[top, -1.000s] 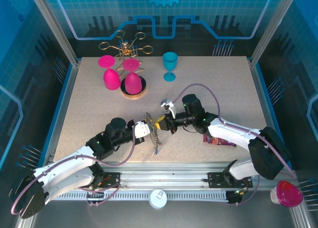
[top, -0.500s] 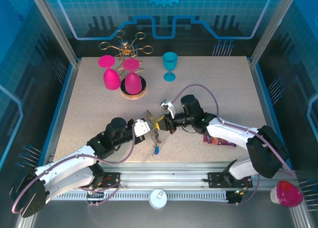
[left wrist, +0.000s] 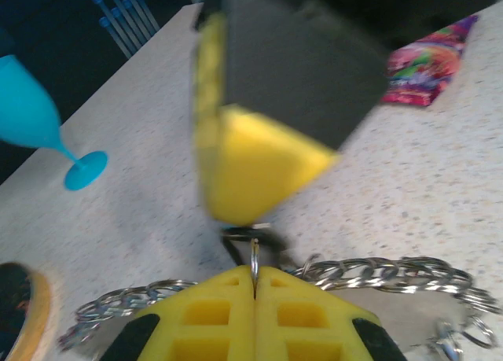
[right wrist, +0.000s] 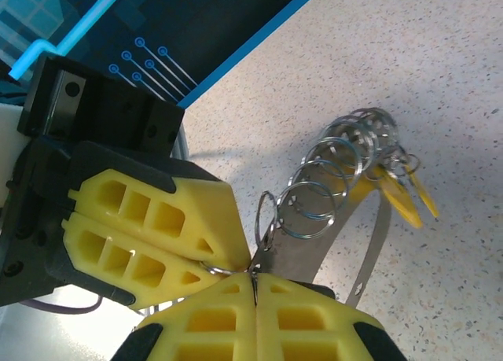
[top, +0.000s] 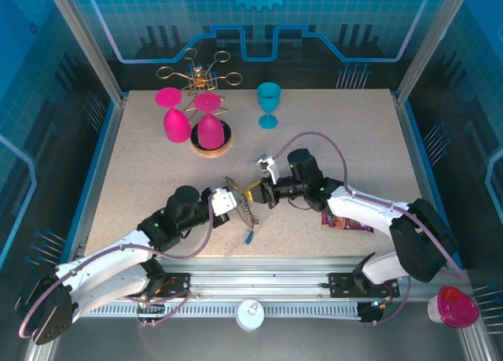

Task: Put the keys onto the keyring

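Pink goblets (top: 177,125), a teal goblet (top: 268,103) and a snack packet (top: 350,224) stand well apart from centre frame, where the left gripper (left wrist: 253,289) and right gripper (right wrist: 253,294), tip to tip, pinch the keyring (right wrist: 339,171) by its silvery rings.

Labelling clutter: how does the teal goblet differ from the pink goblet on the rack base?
Colour: the teal goblet is teal, the pink goblet magenta. Pose: teal goblet stands foot down; pink goblet is bowl down, foot up. Place: teal goblet on bare table; pink goblet over the rack's round base. Same stemmed shape.
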